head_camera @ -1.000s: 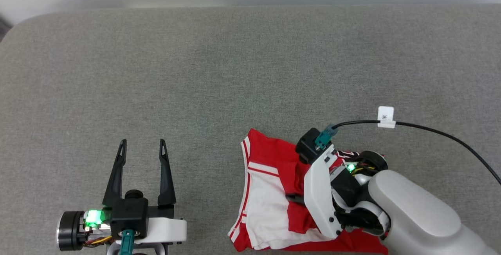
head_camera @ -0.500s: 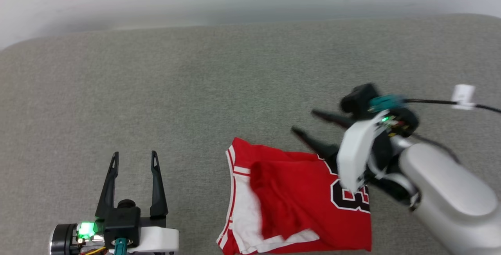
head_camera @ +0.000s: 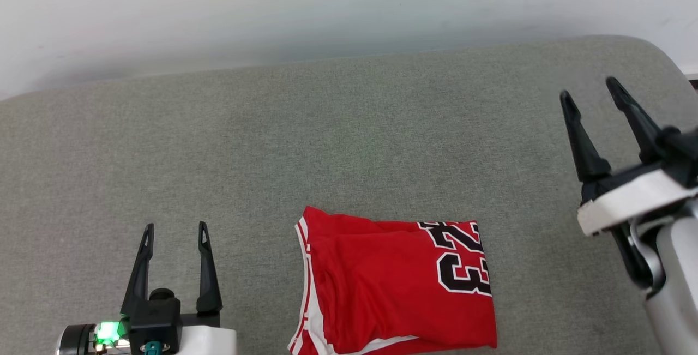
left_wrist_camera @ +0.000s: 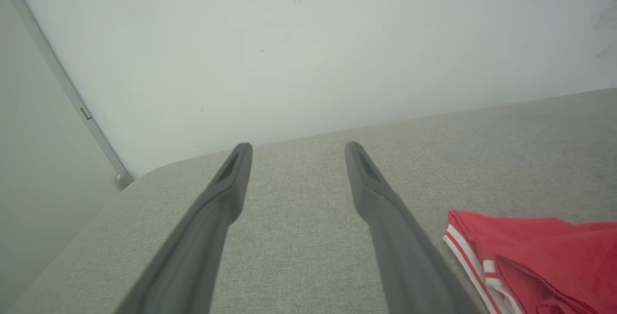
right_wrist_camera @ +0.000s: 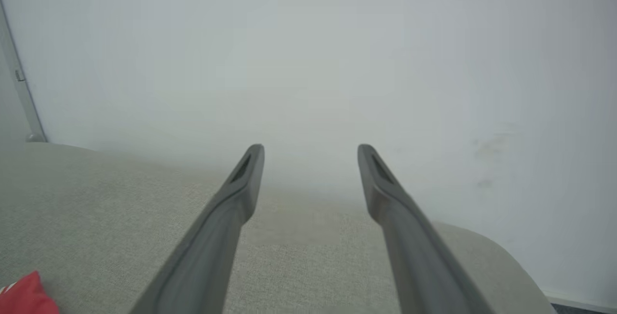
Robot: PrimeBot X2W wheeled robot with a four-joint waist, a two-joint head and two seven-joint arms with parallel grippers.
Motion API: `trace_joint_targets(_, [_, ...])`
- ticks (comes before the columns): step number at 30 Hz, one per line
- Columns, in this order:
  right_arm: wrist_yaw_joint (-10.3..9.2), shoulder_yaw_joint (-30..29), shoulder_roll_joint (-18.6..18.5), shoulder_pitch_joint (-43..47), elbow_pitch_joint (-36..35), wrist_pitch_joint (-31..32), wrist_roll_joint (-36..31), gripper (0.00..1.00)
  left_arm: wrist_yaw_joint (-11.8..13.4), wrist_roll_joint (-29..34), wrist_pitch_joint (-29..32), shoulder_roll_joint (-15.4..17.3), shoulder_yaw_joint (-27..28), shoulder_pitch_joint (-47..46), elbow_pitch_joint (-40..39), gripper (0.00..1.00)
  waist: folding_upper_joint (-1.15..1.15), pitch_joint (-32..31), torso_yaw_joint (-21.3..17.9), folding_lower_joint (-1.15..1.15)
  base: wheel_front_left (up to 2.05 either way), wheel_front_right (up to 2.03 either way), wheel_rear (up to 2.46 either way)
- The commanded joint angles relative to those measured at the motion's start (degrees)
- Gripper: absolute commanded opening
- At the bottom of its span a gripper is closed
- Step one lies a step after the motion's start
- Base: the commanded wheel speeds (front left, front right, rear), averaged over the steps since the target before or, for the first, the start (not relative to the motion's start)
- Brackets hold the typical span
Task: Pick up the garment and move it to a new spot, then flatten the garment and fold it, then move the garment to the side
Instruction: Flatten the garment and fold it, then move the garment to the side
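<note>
The red garment [head_camera: 401, 289] lies folded into a rough rectangle near the front edge of the grey table [head_camera: 327, 142], black "23" at its right end and striped trim along its left side. Its left corner [left_wrist_camera: 535, 256] reaches into the left wrist view, and a red tip [right_wrist_camera: 26, 294] sits low left in the right wrist view. My left gripper [head_camera: 174, 229] is open at the lower left, well clear of the cloth. Off to the right, raised above the table, my right gripper [head_camera: 589, 88] is open with nothing between its fingers.
A pale wall [head_camera: 327, 11] runs behind the table's far edge. The table's rounded back right corner [head_camera: 654, 49] lies close to my right gripper. A grey vertical strip [left_wrist_camera: 62, 82] runs down the wall at the left.
My right gripper let go of the garment, lifted and swung far to the right, now open. The garment lies folded with the "23" showing. The head camera has shifted too.
</note>
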Motion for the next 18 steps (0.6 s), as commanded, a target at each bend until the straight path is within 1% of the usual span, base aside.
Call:
trace_joint_targets(1, [-0.03, -1.8, 1.4, 2.2, -0.8, -0.7, -1.0, 1.0, -0.2, -0.2, -0.2, -0.1, 0.3, 0.8, -0.2, 1.0, 0.0, -0.2, 0.0, 0.0, 0.0, 0.0, 0.0])
trace_joint_targets(5, [-0.03, -8.5, 5.4, 9.1, -4.6, -1.7, -4.6, 1.0, -1.0, -0.2, -0.2, -0.5, 0.6, 1.1, -0.3, 1.0, 0.0, -0.6, 0.3, 0.0, 0.0, 0.0, 0.0])
trace_joint_targets(8, [-0.03, -11.8, 8.5, 14.0, -8.5, -1.8, -6.4, 1.0, -1.6, -0.2, -0.2, -0.7, 0.8, 1.5, -0.3, 1.0, 0.0, -0.9, 0.7, 0.0, 0.0, 0.0, 0.0])
trace_joint_targets(13, [-0.03, -14.0, 12.6, 21.2, -13.3, -1.8, -8.5, 1.0, -2.5, -0.1, -0.2, -1.2, 1.1, 2.2, -0.5, 1.0, 0.0, -1.6, 1.1, 0.0, 0.0, 0.0, 0.0])
trace_joint_targets(18, [-0.03, -14.5, 14.8, 26.1, -15.1, -1.8, -9.0, 1.0, -3.4, 0.0, -0.2, -1.7, 1.3, 2.9, -0.7, 1.0, 0.0, -2.0, 1.6, 0.0, 0.0, 0.0, 0.0])
